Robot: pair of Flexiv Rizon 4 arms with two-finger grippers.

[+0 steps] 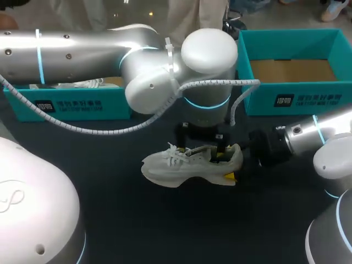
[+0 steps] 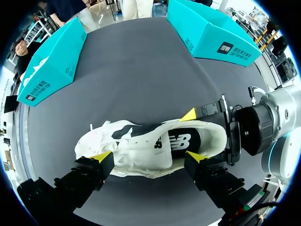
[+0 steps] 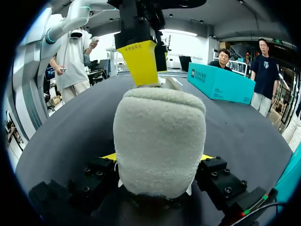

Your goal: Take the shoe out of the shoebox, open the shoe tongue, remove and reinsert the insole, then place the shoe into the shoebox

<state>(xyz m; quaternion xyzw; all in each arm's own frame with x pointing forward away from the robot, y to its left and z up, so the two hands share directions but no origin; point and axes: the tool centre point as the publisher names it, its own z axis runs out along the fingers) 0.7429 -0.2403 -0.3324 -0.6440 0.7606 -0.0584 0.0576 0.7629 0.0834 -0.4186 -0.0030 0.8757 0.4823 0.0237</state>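
A white shoe point(image 1: 184, 165) lies on the dark table, toe to the left, its opening showing a black insole point(image 2: 181, 140). My right gripper point(image 1: 225, 166) comes in from the right and is shut on the shoe's fuzzy heel point(image 3: 160, 136), one finger on each side. My left gripper point(image 1: 201, 144) hangs straight down over the shoe and stands wide open point(image 2: 149, 157). Its fingertips point(image 2: 101, 156) sit by the shoe's near edge without squeezing it. One of its yellow fingers point(image 3: 140, 61) rises just ahead of the heel in the right wrist view.
A teal shoebox point(image 1: 330, 99) with a bare brown floor stands at the back right. A second teal box point(image 1: 71, 104) stands at the back left with something white inside. My left arm's big elbow point(image 1: 159, 71) hangs over the table's middle.
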